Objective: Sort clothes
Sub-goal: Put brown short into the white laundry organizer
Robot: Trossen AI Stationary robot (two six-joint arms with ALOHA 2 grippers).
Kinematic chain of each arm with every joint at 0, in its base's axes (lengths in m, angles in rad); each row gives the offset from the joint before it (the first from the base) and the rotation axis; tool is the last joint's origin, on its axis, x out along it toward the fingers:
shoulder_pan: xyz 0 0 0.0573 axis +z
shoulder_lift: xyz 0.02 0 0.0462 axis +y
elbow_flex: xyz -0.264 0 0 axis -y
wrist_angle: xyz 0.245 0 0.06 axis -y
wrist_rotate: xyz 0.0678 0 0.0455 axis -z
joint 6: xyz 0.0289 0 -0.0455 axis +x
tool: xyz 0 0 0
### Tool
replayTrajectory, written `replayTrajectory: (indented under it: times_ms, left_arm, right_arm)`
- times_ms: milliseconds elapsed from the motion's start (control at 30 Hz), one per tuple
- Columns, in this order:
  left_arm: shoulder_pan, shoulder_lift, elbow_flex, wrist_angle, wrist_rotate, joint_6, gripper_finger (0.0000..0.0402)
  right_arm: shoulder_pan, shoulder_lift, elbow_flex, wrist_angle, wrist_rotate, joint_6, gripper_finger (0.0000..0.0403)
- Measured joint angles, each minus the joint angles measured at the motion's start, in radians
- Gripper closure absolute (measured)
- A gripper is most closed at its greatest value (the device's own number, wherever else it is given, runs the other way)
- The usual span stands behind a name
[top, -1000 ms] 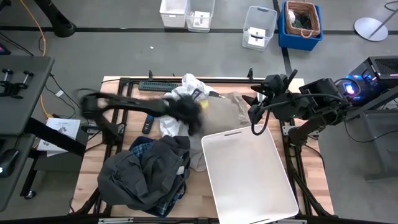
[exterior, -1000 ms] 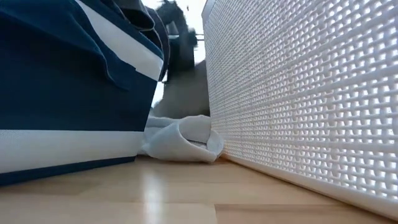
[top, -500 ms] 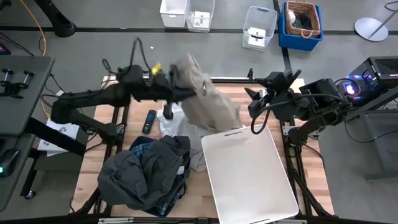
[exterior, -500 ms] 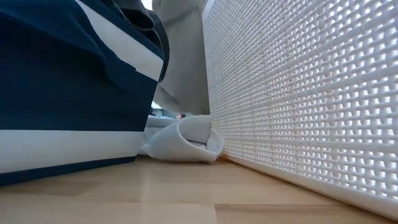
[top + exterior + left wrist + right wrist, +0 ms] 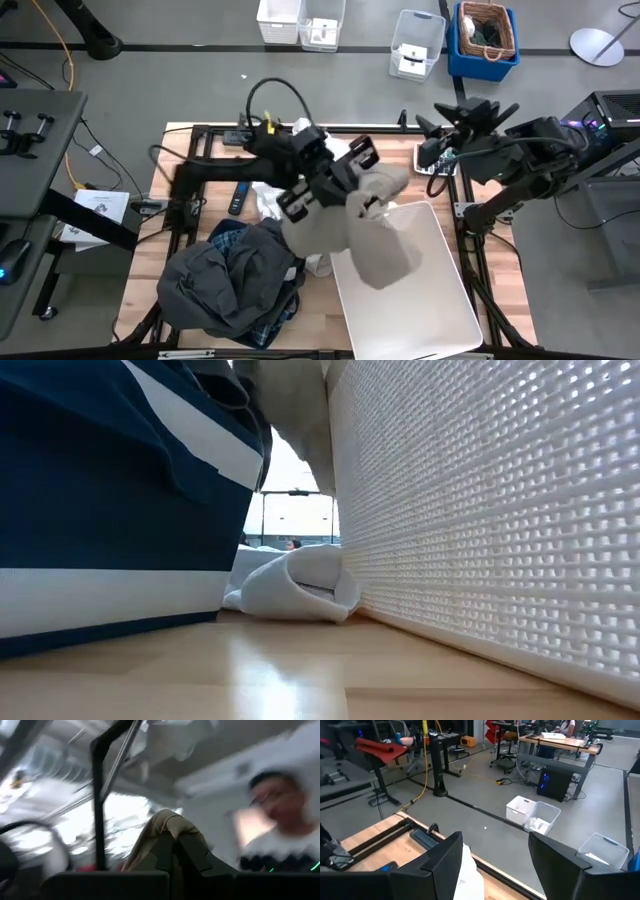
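My left gripper [image 5: 362, 192] is shut on the beige khaki piece [image 5: 385, 250] above the far left corner of the white plastic bin [image 5: 420, 310]. The piece also shows in the left wrist view [image 5: 167, 827] and at the top of the low view [image 5: 300, 420]. The dark grey-black piece [image 5: 220, 285] and the plaid shirt [image 5: 228, 238] lie in the navy bin [image 5: 100, 510]. The white piece [image 5: 268, 200] lies on the table between the bins, and also shows in the low view [image 5: 295, 585]. My right gripper [image 5: 440, 140] is open and empty at the table's far right. My left gripper pinches a bunched fold of the khaki piece [image 5: 170, 822] between its two fingers; how many layers, I cannot tell. The piece is lifted clear of the table and hangs slack below and around the gripper, its lower end [image 5: 385, 270] over the white bin.
A black remote [image 5: 240, 195] and a dark bar [image 5: 250, 135] lie on the table's far left part. More white cloth [image 5: 305, 130] lies at the far edge. Small bins and a basket stand on the floor beyond. A person shows blurred in the left wrist view [image 5: 280, 820].
My left gripper has taken the khaki piece from the table's far side, lifted it clear and swung it toward the right and near edges, over the white bin's far left corner. My right gripper has drawn back a little toward the far edge.
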Motion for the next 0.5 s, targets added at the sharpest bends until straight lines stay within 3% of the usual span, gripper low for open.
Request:
replayTrajectory:
  times_ms: [133,200,300,400,500]
  left_arm:
    - [-0.002,0.188,0.234,0.125,0.082,-0.287,0.0401]
    - [-0.009,0.194,0.174,0.158,0.086,-0.342,0.0401]
    - [-0.003,0.202,0.080,0.076,0.153,-0.365,0.0401]
    - [0.000,0.222,0.001,-0.115,0.223,-0.343,0.0400]
    - [-0.005,0.254,-0.064,-0.322,0.189,-0.308,0.0386]
  right_arm:
    - [0.000,-0.018,0.000,0.000,0.009,0.000,0.0181]
    - [0.000,-0.024,0.000,0.000,0.009,0.000,0.0181]
    - [0.000,-0.029,0.000,0.000,0.010,-0.004,0.0181]
    - [0.000,-0.033,0.000,-0.001,0.011,-0.009,0.0181]
    - [0.000,-0.035,0.000,-0.001,0.010,-0.009,0.0181]
